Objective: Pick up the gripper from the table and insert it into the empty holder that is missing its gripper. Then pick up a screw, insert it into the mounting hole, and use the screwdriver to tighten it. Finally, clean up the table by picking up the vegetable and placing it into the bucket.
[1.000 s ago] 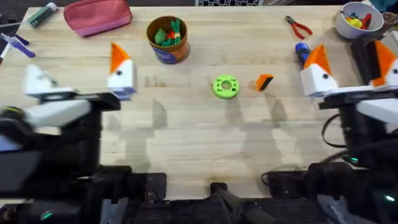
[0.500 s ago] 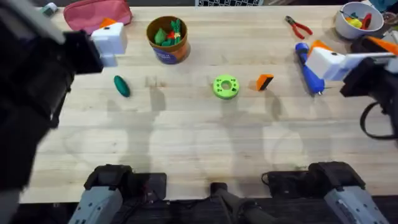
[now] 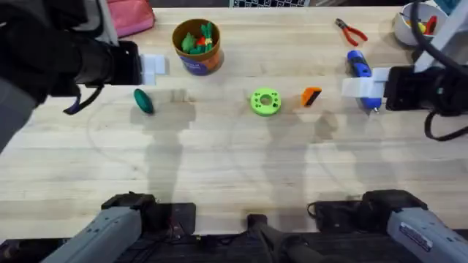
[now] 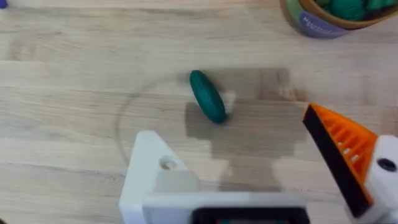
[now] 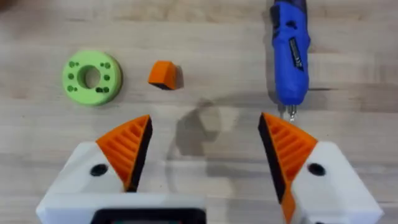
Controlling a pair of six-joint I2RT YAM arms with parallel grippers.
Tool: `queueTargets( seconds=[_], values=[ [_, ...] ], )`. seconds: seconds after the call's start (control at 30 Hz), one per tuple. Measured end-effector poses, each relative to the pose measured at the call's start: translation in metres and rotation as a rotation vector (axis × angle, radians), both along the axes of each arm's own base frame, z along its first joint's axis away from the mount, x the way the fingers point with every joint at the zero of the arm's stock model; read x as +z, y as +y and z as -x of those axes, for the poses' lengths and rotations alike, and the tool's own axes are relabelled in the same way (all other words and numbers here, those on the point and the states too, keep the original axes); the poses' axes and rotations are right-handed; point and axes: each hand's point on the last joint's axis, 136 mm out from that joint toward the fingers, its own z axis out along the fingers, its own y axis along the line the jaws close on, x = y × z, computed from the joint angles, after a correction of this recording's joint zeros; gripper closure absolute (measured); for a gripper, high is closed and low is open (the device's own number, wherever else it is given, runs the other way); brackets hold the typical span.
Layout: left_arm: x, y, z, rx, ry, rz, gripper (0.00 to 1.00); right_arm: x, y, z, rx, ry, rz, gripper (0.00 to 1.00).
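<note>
The gripper [image 3: 311,96], a small orange wedge with a black end, is observed lying on the wooden table [image 3: 234,161], just beside the green ring-shaped disc [image 3: 265,101], on the side towards the screwdriver [image 3: 361,75]. In the right wrist view the gripper [image 5: 163,74] is seen between the disc [image 5: 92,77] and the blue screwdriver [image 5: 290,55], apart from both. The vegetable [image 3: 143,101], dark green and oval, is found well apart from the disc on its other side, resting flat on the table; in the left wrist view it [image 4: 207,96] lies tilted, untouched. The bucket [image 3: 197,45] is noted beyond the disc, nearer the vegetable's side, upright, with green and orange items inside. The holder [image 4: 155,180], a white finger base with 1 small dark mounting hole [image 4: 167,164] and no orange tip, is recorded as 1 of the 2 fingers of the left gripper [image 4: 261,180]; its jaws are spread wide and nothing is held. The right gripper [image 5: 205,152] carries 2 orange ribbed pads [image 5: 127,146], parted widely, with nothing between them, poised above the table near the screwdriver's tip. Red-handled pliers [image 3: 351,31] are noted beyond the screwdriver.
</note>
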Motion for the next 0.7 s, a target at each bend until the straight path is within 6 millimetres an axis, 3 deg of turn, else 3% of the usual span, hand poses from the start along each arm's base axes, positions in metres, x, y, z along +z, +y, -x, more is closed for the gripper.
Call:
queueTargets(
  seconds=[0.13, 0.47, 0.7],
  values=[
    [-0.011, -0.001, -0.003, -0.003, 0.039, 0.004, 0.015, -0.009, 0.000, -0.001, 0.000, 0.054, 0.000, 0.007],
    [-0.009, -0.001, -0.004, 0.029, 0.029, 0.032, 0.015, -0.013, 0.000, -0.003, 0.000, 0.070, 0.000, 0.008],
    [-0.020, 0.006, -0.002, 0.110, 0.171, 0.076, 0.015, -0.013, 0.000, -0.003, 0.000, 0.070, 0.000, 0.007]
  ],
)
